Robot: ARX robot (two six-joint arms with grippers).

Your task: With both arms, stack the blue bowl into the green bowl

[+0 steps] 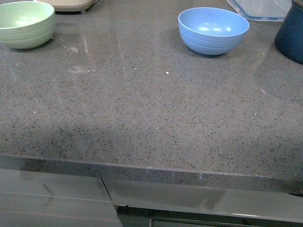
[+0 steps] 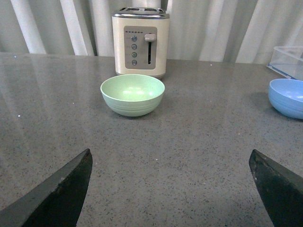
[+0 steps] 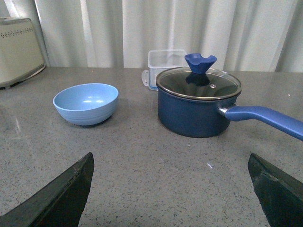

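Grey speckled stone makes the bench (image 1: 142, 109), and pale curtains (image 2: 213, 28) hang behind it. Well to the left of the blue bowl (image 1: 213, 30) stands the green bowl (image 1: 23, 23), upright, mouth up and empty. I judge that this suits it as the receiver of the stack. A cream toaster (image 2: 140, 42) stands just behind the green bowl, so it too is far left of the blue bowl.

The left gripper (image 2: 169, 152) faces the green bowl from low over the bench. Its fingers are spread wide and nothing is between them. Probably it waits there to steady that bowl.

The blue bowl is also upright and empty, and it touches nothing. The right gripper (image 3: 170, 154) faces it, equally wide apart and empty, so this arm seems meant to lift it. No grasp is made yet.

Behind the blue bowl and to its right is a clear plastic box (image 3: 165, 59); I cannot tell if it holds something. Near the blue bowl on its right, not touching, stands a dark blue pot (image 3: 194, 116) with a glass lid (image 3: 199, 82) on it. Its contents are not clear.
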